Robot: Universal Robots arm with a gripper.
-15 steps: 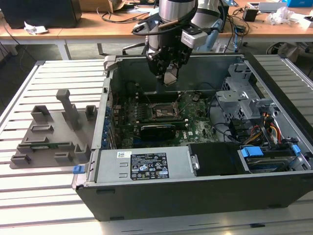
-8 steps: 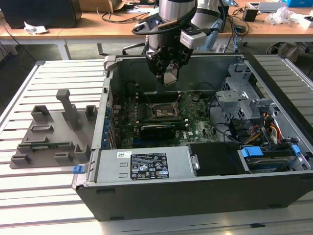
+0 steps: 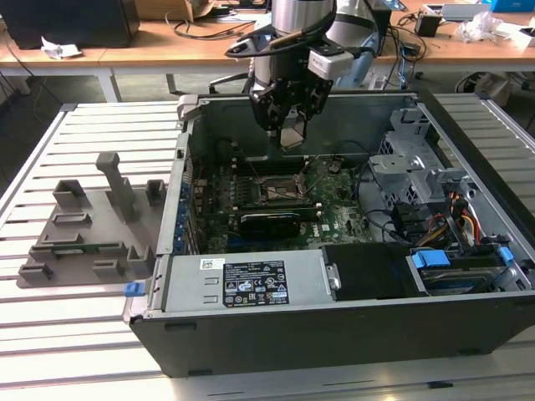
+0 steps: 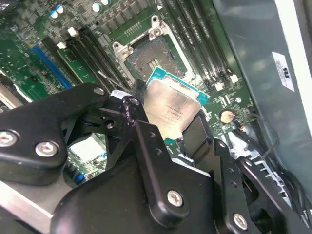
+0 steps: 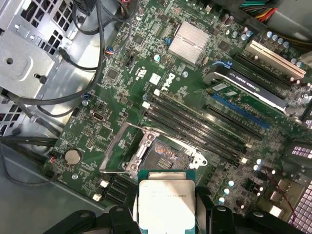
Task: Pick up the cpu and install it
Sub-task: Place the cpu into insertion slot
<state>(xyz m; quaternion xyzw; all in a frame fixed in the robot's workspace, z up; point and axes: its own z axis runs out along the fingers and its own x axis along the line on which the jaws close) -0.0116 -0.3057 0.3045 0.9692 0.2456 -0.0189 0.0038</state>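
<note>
Silvery-grey square cpu [image 4: 170, 108] with a green rim is clenched in the black hand [image 3: 291, 125], hanging inside the open computer case [image 3: 351, 334], above and apart from the dark metal-framed socket [image 5: 163, 155].

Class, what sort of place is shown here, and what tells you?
Probably a robotics lab or workshop: an open computer case on a slatted metal table, cable-strewn wooden benches behind, and a gripper holding the cpu above the motherboard socket.
</note>
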